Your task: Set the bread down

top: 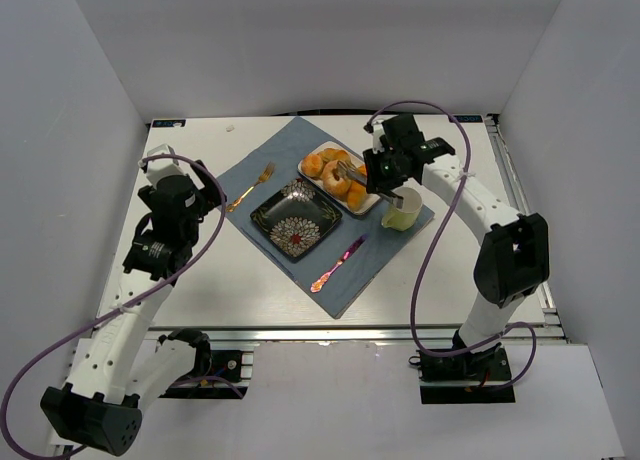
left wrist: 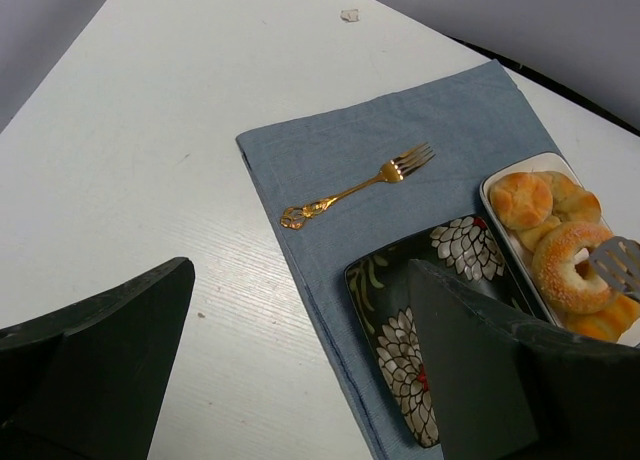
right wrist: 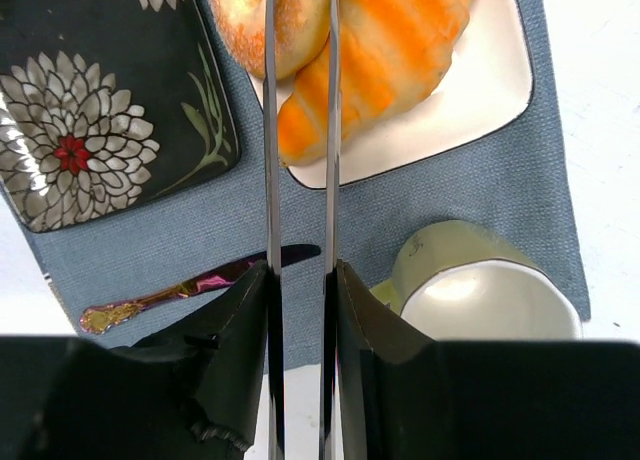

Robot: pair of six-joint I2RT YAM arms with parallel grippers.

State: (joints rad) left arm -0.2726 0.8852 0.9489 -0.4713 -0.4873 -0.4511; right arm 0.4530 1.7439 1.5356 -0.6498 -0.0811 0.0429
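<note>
The bread (top: 337, 179), a golden ring bun (left wrist: 570, 265), lies on a white tray (top: 322, 150) among other rolls. My right gripper (top: 390, 183) (right wrist: 300, 280) is shut on a pair of metal tongs (right wrist: 270, 130). Its two blades reach forward over the tray, and part of the bun's rim (right wrist: 300, 15) shows between them. One tong tip (left wrist: 618, 263) rests at the bun's right side. An orange croissant (right wrist: 390, 50) lies just right of the blades. My left gripper (left wrist: 300, 380) hangs open over the table's left side, holding nothing.
A black floral plate (top: 293, 218) sits on the blue cloth (top: 255, 165) beside the tray. A gold fork (left wrist: 355, 188) lies to its left and a pink-handled knife (top: 337, 265) in front. A pale green cup (right wrist: 480, 290) stands under my right wrist.
</note>
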